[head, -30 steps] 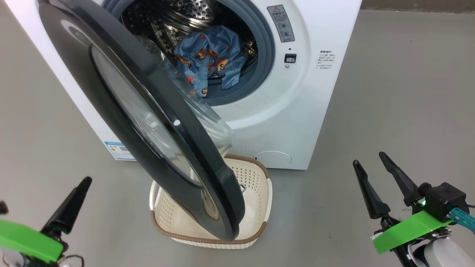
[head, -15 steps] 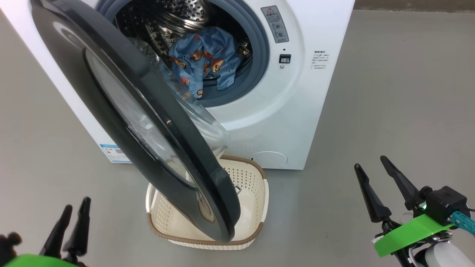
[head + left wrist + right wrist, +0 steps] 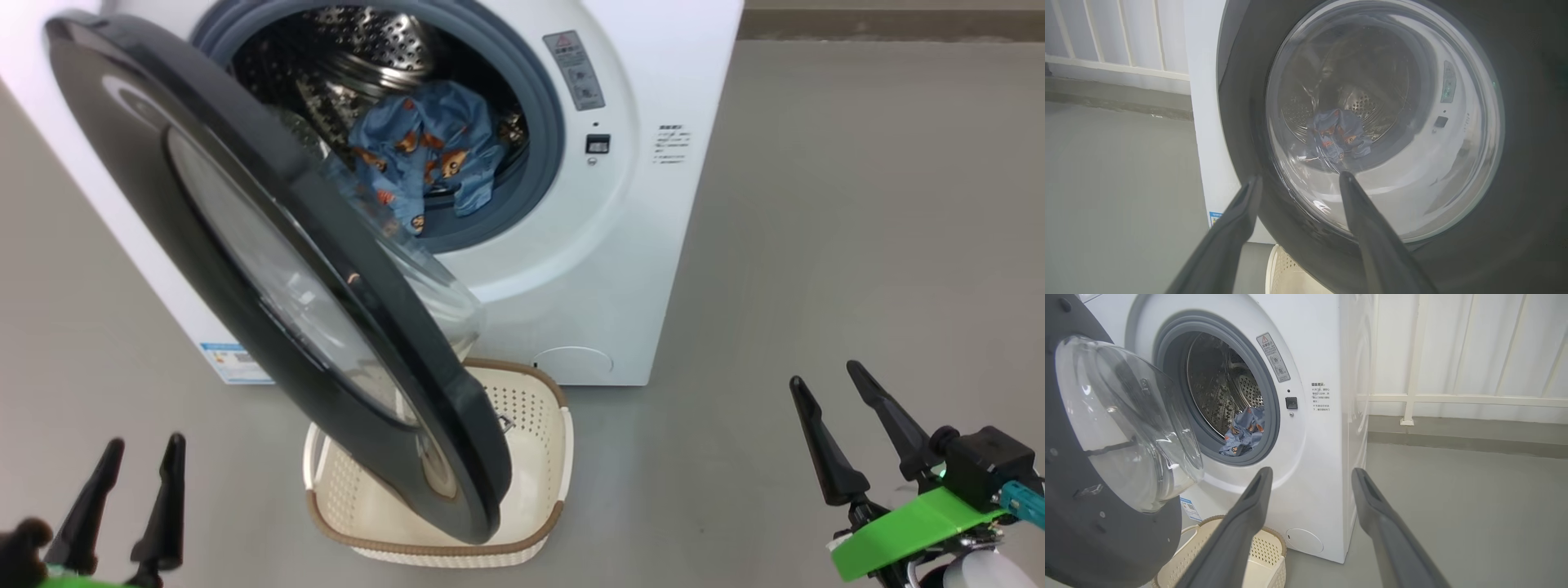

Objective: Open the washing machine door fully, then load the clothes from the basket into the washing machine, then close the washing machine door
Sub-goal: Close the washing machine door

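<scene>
Now the washing machine (image 3: 620, 269) stands on the grey floor (image 3: 857, 204) with its door (image 3: 269, 278) swung out from the left side of the round opening. The door is only partly open. Its black ring and bulging glass reach forward from the machine and hang over the basket (image 3: 535, 425).

The basket stands on the floor just in front of the machine, below the opening, and the lower edge of the door hides a part of it. The blue garment (image 3: 416, 155) with orange prints lies inside the machine, in the steel drum (image 3: 359, 49). One fold hangs over the grey rubber ring (image 3: 549, 139) at the lower edge of the opening.

The left claw (image 3: 145, 445) is in front of the machine, on the outer side of the door and apart from it. Its two fingers are spread, hold nothing and point toward the glass. The right claw (image 3: 825, 376) is in front of the machine toward its right corner, well apart from it, fingers also spread and empty.
</scene>
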